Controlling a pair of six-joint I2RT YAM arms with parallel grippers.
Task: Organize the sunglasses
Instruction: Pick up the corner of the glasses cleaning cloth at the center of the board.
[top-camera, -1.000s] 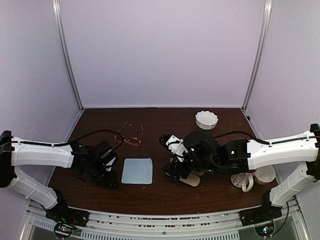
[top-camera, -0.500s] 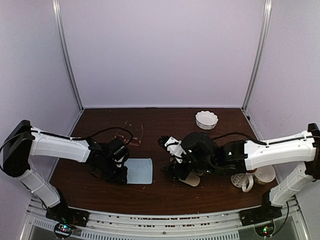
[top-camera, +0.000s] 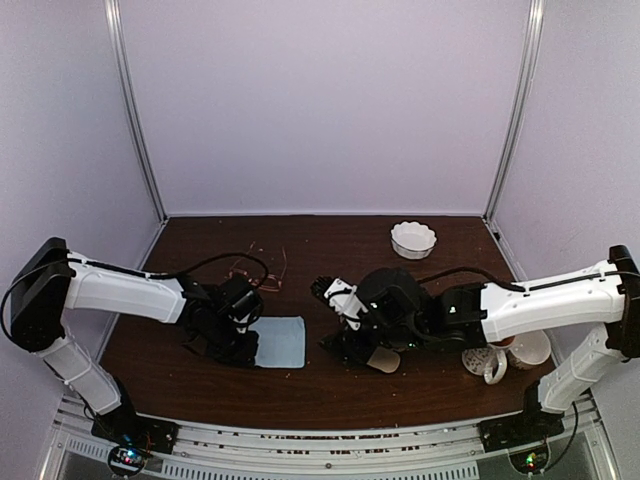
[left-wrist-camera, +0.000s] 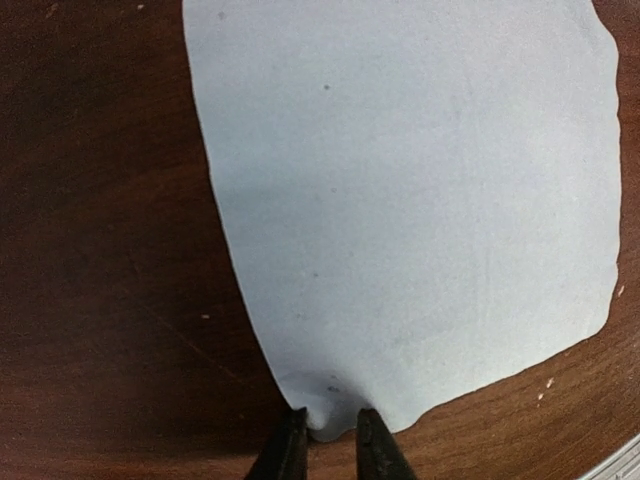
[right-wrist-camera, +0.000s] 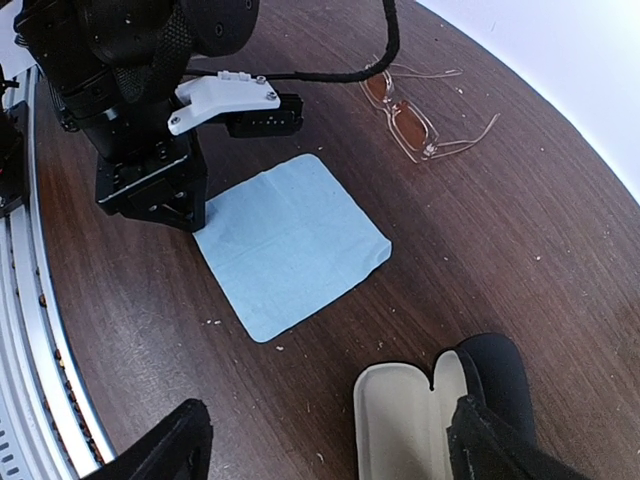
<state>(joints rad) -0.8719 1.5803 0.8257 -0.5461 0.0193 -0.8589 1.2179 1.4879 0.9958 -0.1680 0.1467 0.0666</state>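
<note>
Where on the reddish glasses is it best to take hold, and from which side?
Take the glasses at the bridge between the lenses, coming down from above. Both thin wire side arms are unfolded and spread; the bridge is central, so they probably lift level.

cloth (left-wrist-camera: 400, 200): plain light blue
table (left-wrist-camera: 100, 250): dark brown wood
sunglasses (right-wrist-camera: 408, 124): copper frame, amber lenses
case (right-wrist-camera: 395, 420): black shell, cream lining
bowl (top-camera: 413, 240): white
</note>
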